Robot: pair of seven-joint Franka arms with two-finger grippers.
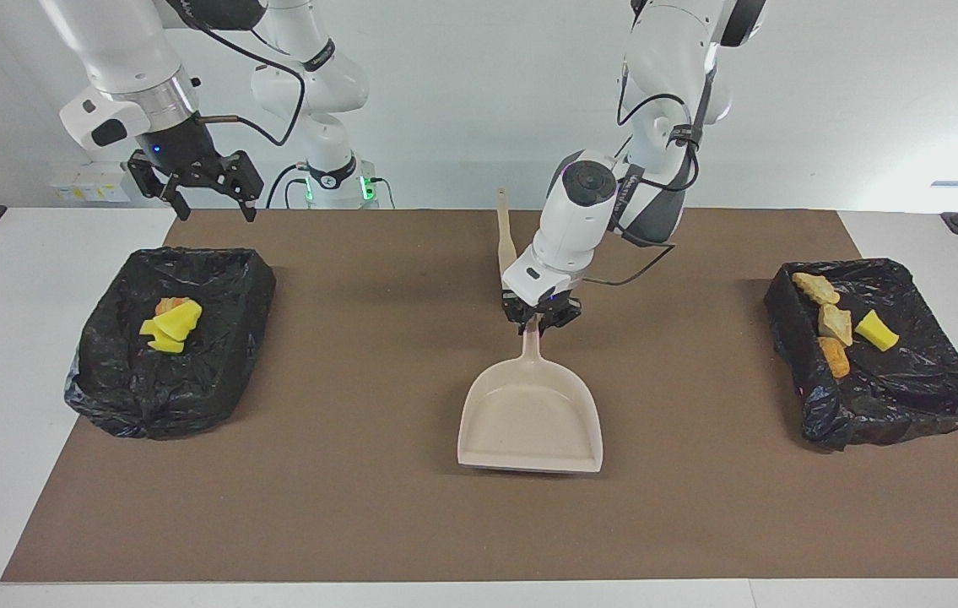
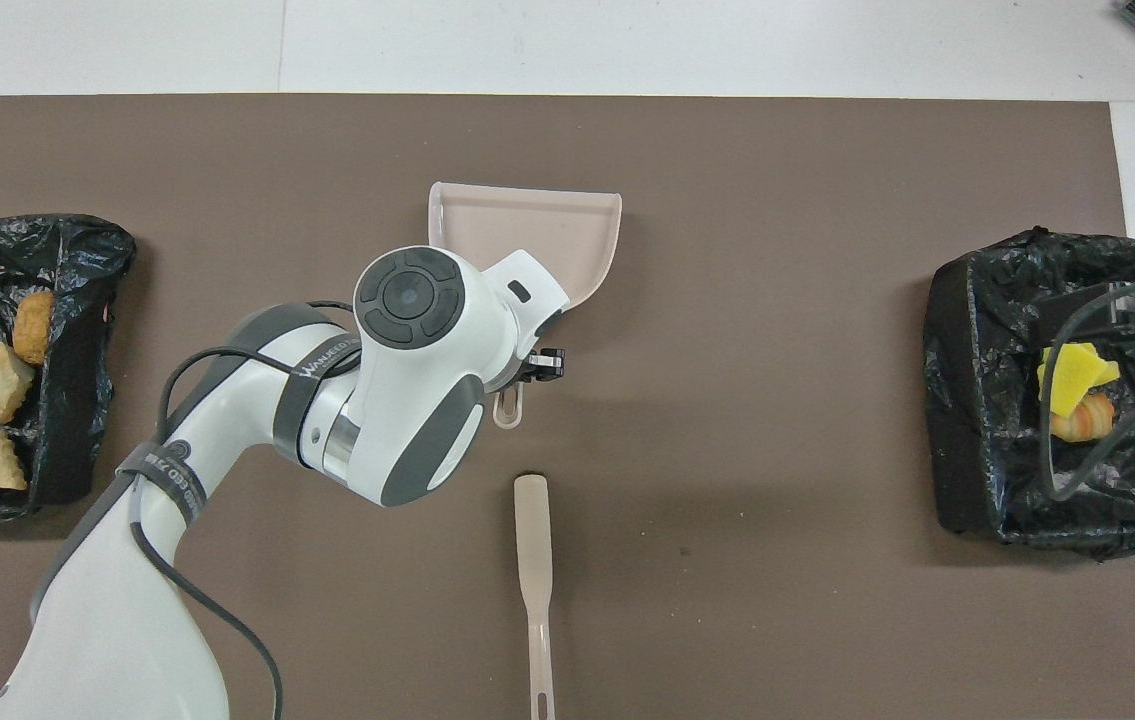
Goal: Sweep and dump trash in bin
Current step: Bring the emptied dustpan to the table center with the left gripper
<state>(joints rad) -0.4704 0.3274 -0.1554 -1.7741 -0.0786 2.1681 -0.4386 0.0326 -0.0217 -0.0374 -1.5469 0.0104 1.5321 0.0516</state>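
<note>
My left claw (image 1: 541, 322) grips the beige dustpan (image 1: 532, 420) by its handle, mid-counter (image 1: 360, 507). Right claw (image 1: 207, 191) waits wide apart high over the bin on its side. Trash (image 1: 835, 323) lies in the bin (image 1: 909, 397) at the left arm's end; more trash (image 1: 171, 324) in the other bin (image 1: 158, 380). Brush (image 2: 533, 540) lies near the robots' edge.

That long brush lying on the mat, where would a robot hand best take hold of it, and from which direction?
Probably by the slim handle of the brush, coming straight down from above. It lies flat on the mat, and its thin handle points toward the robots, narrow enough for two fingers to close across. The open right gripper is free; the left gripper is shut on the dustpan handle.
</note>
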